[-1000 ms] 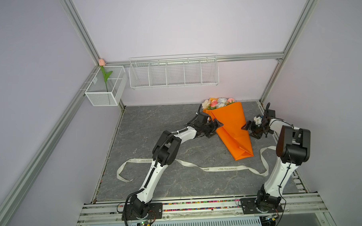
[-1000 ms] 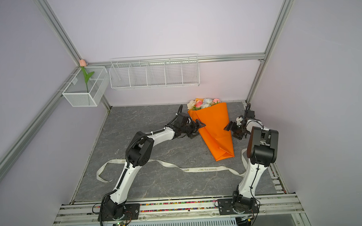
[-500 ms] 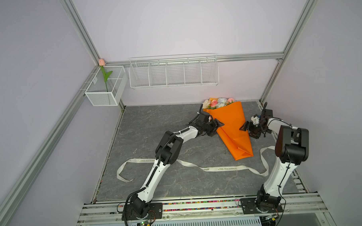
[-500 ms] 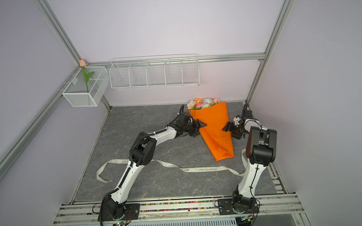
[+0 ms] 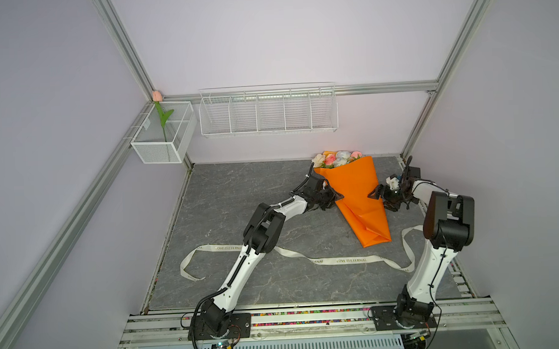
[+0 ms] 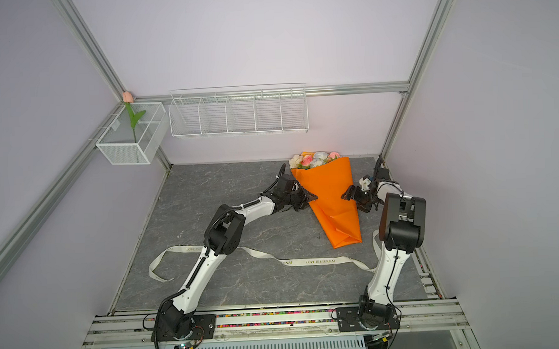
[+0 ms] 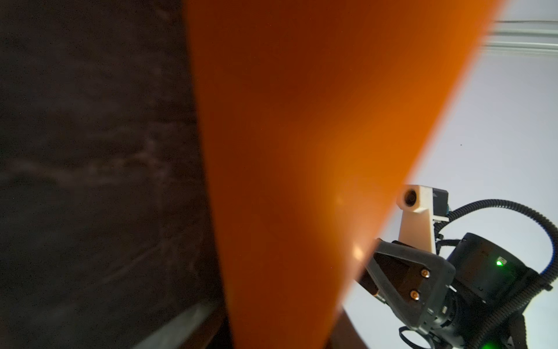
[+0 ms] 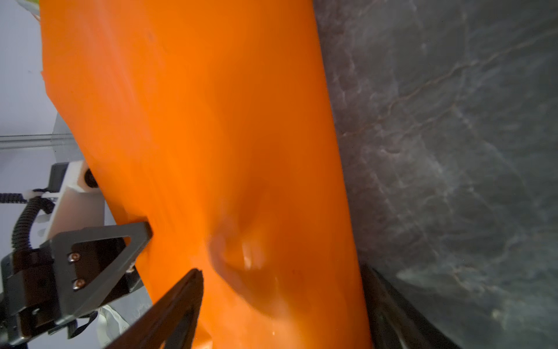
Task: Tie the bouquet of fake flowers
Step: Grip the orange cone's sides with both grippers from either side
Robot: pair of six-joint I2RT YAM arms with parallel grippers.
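The bouquet of fake flowers (image 5: 337, 159) (image 6: 314, 159) lies at the back right of the grey table, wrapped in an orange paper cone (image 5: 357, 198) (image 6: 331, 192). My left gripper (image 5: 335, 197) (image 6: 311, 198) is at the cone's left edge and closing on the paper, which fills the gap between its fingers in the left wrist view (image 7: 277, 332). My right gripper (image 5: 376, 197) (image 6: 347, 195) is at the cone's right edge. It stands open, and in the right wrist view (image 8: 283, 302) one finger lies over the paper and the other beside it on the table.
A white printed ribbon (image 5: 348, 260) (image 6: 319, 261) snakes across the front of the table, and its right loop passes by the right arm. A wire rack (image 5: 268, 110) hangs on the back wall. A mesh box (image 5: 163, 147) in the left corner holds a single pink tulip (image 5: 156, 96).
My left gripper has been closing from wide open onto the cone's left edge. My right gripper has shifted slightly against the cone's right side and stays open.
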